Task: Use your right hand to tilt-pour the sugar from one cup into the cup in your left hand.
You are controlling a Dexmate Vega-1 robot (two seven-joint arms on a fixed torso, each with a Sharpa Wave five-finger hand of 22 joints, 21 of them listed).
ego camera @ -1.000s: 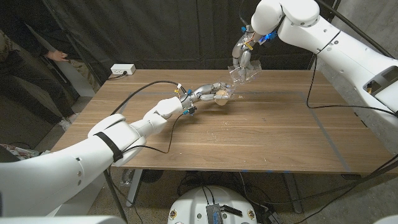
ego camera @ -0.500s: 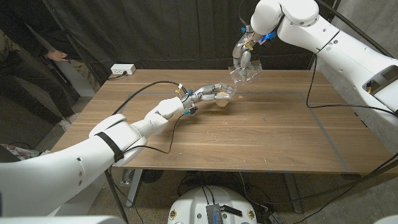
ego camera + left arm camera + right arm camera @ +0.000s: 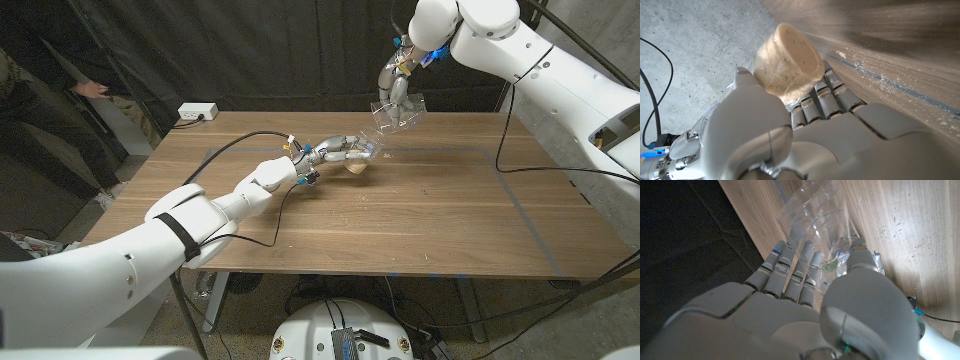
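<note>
Tilted clear cup (image 3: 396, 114) above sugar-filled cup (image 3: 357, 160)

left hand (image 3: 335, 150): fingers wrapped, gripping | right hand (image 3: 393, 92): raised, gripping

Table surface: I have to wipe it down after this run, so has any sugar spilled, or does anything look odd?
Pale grains and streaks lie scattered on the wooden table in the left wrist view, beside the sugar-filled cup that the left robot hand holds; whether they are sugar is unclear.
</note>
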